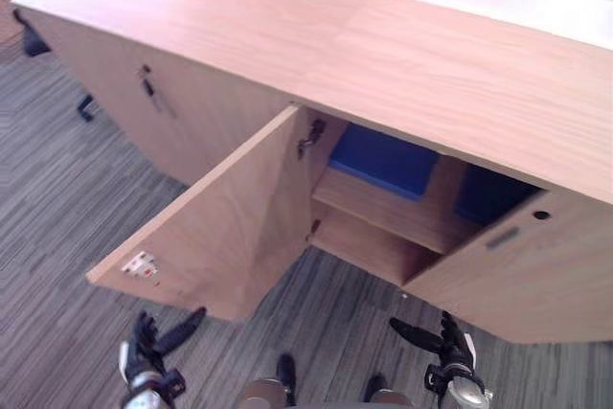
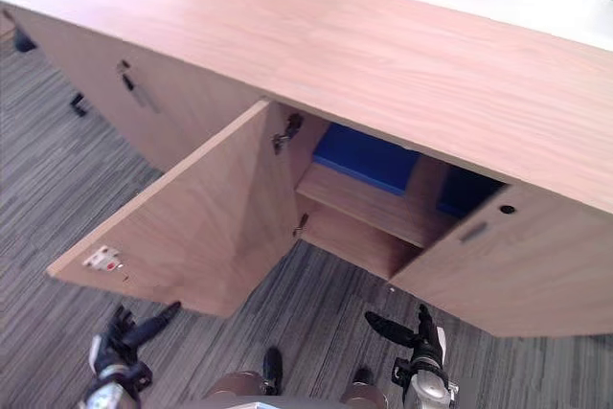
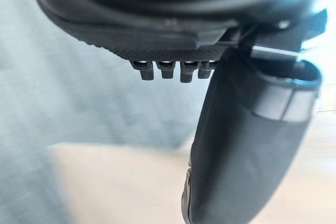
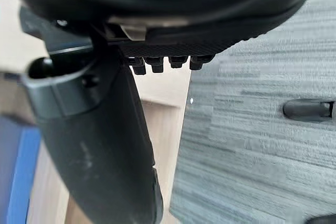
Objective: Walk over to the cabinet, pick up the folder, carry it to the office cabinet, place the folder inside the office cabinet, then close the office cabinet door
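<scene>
Both arms hang low at the near edge, one at the near left and one at the near right, with silver-grey wrists. The left robot hand point(image 1: 153, 340) holds nothing. Its fingers are relaxed and point far, and its thumb spreads toward the right. The right robot hand point(image 1: 442, 337) mirrors it, with relaxed fingers and its thumb spread left. The two are well apart.

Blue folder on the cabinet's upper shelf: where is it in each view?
Left eye: blue folder centre, right of the open door.
Right eye: centre.
Left wrist: blurred pale wood.
Right wrist: blue strip beside the right hand, probably it.
Landmark: shelf under it.
</scene>
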You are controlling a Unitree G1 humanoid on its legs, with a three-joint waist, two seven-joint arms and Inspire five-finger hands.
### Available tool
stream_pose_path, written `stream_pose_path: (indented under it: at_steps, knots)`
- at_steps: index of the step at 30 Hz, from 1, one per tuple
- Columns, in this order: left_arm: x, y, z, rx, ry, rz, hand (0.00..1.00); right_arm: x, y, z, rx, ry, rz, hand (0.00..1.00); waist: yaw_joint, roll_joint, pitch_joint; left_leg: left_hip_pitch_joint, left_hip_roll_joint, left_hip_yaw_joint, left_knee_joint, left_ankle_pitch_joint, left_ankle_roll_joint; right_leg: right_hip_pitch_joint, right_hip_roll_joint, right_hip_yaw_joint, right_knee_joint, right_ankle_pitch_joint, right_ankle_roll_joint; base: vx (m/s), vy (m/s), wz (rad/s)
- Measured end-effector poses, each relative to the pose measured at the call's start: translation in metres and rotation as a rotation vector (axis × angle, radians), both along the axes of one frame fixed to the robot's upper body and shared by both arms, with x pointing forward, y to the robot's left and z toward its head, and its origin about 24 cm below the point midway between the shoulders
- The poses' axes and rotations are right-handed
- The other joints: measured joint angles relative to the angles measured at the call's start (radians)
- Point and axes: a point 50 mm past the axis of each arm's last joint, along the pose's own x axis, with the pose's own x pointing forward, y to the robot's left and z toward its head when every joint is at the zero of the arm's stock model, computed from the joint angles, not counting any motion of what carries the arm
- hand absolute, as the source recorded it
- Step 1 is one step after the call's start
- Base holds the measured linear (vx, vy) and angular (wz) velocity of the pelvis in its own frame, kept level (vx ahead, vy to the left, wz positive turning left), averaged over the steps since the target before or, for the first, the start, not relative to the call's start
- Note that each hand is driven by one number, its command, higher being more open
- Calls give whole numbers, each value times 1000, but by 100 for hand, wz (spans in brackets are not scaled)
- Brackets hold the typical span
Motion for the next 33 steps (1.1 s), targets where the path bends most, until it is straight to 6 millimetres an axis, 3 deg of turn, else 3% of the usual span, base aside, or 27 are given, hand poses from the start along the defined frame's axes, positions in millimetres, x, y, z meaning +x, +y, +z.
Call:
stream_pose_path:
  at_steps: [6, 9, 17, 22, 28, 31, 33]
  knots:
    - [22, 7, 33, 115, -107, -108, 100, -3, 1, -2, 15, 7, 16, 100, 4, 1, 0, 40, 9, -19, -85, 43, -12, 12, 26, 0, -17, -1, -3, 15, -41, 6]
    - [36, -7, 42, 109, -162, -204, 100, -10, 1, -7, 26, 40, 18, 100, 0, 1, 0, 60, 21, -20, -114, 53, -19, 20, 42, 13, -22, -3, -9, 33, -62, -2]
    - [8, -30, 31, 59, -119, -285, 100, -15, 3, -11, 50, 66, 31, 100, 17, 2, -1, 70, 27, 13, -120, 53, -20, 11, 49, 88, -26, 1, -21, -5, 2, -9]
    - [-11, -54, 14, -18, -48, -364, 100, -15, 5, -12, 56, 69, 31, 100, 18, 3, -1, 71, 27, 55, -121, 54, -20, -13, 48, 141, -26, 18, -17, -71, 27, -25]
    - [-28, -108, -10, -126, 60, -579, 100, -8, 7, -10, 49, 53, 50, 100, -6, 14, 3, -7, 27, 154, -120, 64, -21, -157, 51, 270, -24, 72, -17, -119, 66, -53]
    - [-24, -130, -13, -150, 62, -655, 100, -8, 8, -10, 37, 68, 57, 100, -15, 27, 12, -43, 17, 207, -120, 65, -15, -226, 52, 343, -20, 98, -8, -147, 66, -49]
    - [-15, -149, -15, -148, 75, -774, 100, 1, 15, -9, 34, 58, 102, 100, -52, 30, 17, -49, 16, 237, -121, 64, -14, -253, 61, 409, -19, 99, -6, -134, 14, -53]
